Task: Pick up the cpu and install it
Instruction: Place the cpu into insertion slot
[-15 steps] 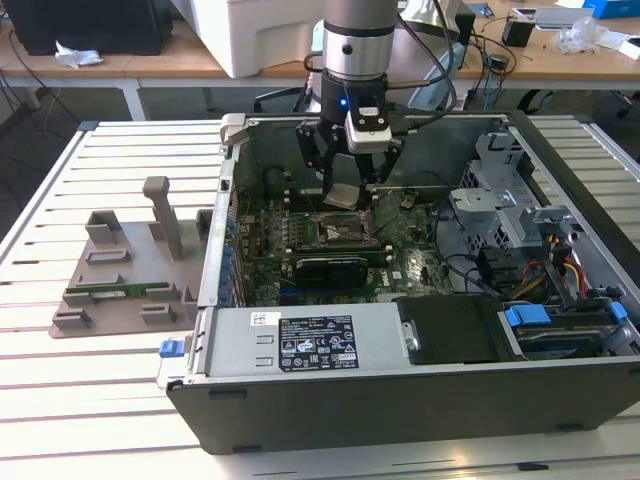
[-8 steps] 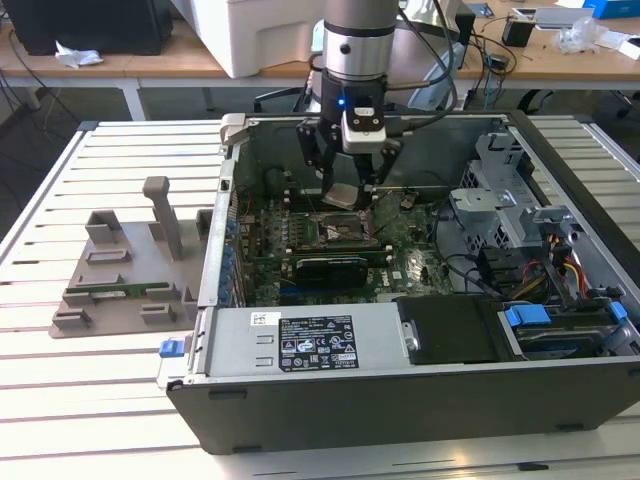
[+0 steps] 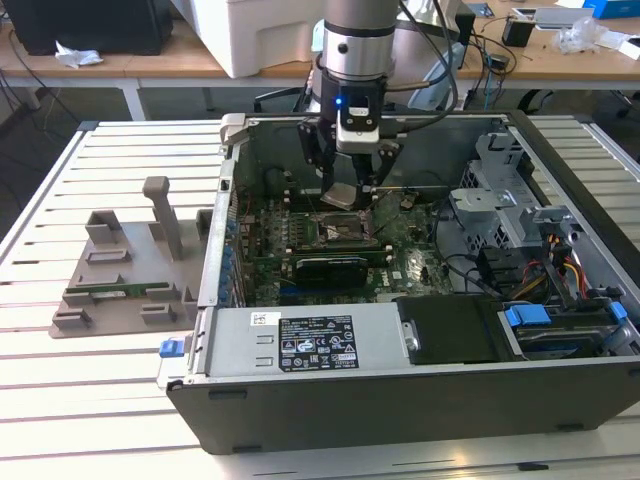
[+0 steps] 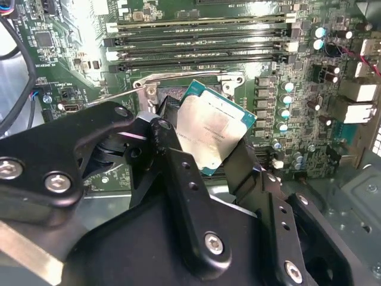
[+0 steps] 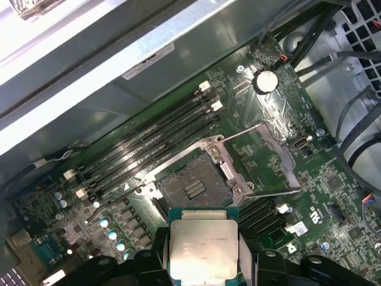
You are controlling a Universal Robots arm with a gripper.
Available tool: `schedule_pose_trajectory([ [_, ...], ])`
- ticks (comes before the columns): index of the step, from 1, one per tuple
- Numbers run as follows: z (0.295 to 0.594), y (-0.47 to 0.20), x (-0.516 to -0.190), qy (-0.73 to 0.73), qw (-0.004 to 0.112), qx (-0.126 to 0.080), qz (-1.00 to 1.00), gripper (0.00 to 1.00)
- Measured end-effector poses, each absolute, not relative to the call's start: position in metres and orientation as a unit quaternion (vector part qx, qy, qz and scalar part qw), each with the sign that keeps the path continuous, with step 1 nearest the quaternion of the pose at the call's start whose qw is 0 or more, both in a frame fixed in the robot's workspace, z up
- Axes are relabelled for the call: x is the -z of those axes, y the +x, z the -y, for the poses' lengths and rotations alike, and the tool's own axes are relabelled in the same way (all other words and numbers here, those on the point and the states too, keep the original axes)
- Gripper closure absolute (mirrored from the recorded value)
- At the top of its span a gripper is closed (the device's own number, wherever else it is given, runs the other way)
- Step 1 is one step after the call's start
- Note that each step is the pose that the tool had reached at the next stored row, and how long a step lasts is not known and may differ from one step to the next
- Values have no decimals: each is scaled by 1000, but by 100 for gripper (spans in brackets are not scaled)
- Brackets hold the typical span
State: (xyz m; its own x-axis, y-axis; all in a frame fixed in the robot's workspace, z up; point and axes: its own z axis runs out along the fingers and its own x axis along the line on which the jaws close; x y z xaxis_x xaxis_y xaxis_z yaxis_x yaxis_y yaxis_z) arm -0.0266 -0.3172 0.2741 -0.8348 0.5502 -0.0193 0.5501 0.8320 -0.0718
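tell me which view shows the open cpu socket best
The first wrist view: the socket lies open and fully visible, bracket flipped aside, near the cpu held in the gripper. In the second wrist view the cpu and gripper hide most of it. The exterior view shows it small beneath the gripper.

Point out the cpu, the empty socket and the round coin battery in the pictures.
cpu (image 5: 203,247), first wrist view, middle of its silvery top.
empty socket (image 5: 191,187), first wrist view, centre of its contact field.
coin battery (image 5: 265,80), first wrist view, middle of its round face.
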Motion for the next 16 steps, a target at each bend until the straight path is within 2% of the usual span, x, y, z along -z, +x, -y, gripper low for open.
schedule_pose_trajectory([
  [16, 317, -27, -274, -346, 3, -37, 938, 45],
])
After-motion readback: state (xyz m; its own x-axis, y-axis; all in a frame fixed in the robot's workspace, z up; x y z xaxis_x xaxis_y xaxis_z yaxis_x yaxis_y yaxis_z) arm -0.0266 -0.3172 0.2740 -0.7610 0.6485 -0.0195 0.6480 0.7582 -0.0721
